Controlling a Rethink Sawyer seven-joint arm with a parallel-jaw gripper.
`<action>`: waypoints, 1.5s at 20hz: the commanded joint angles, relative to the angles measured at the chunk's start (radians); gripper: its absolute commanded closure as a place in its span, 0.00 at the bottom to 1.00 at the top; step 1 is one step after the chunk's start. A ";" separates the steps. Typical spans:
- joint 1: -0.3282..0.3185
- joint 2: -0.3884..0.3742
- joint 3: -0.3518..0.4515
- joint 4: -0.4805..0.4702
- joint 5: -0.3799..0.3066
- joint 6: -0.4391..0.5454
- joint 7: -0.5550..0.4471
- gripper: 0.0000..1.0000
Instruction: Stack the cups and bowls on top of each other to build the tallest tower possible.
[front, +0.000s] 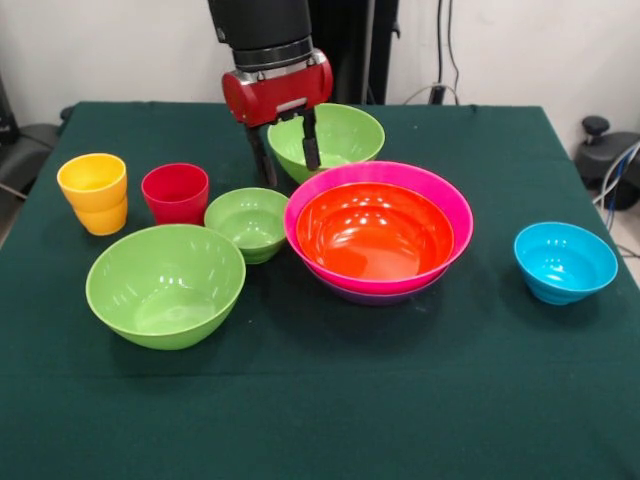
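A tower stands right of centre: an orange bowl (375, 232) nested in a pink bowl (452, 215), which sits in a purple bowl (375, 297) whose edge just shows beneath. Behind it is a large lime green bowl (340, 135). My gripper (291, 175) hangs open over that bowl's near-left rim, one finger (311, 140) inside and the other outside. A small green bowl (248, 222), a red cup (175, 192) and a yellow cup (93, 190) stand upright to the left. Another large green bowl (165, 285) sits front left, and a sky blue bowl (565, 262) stands alone on the right.
Everything rests on a dark green cloth-covered table (320, 410). Cables and a dark stand (600, 150) lie beyond the right edge. A dark object (20, 150) sits off the left edge.
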 joint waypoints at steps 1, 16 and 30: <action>-0.010 0.080 0.059 0.066 -0.105 0.128 -0.416 0.00; -0.075 0.123 0.074 0.096 -0.149 0.168 -0.616 0.00; -0.173 0.123 0.087 0.133 -0.148 0.220 -0.747 0.00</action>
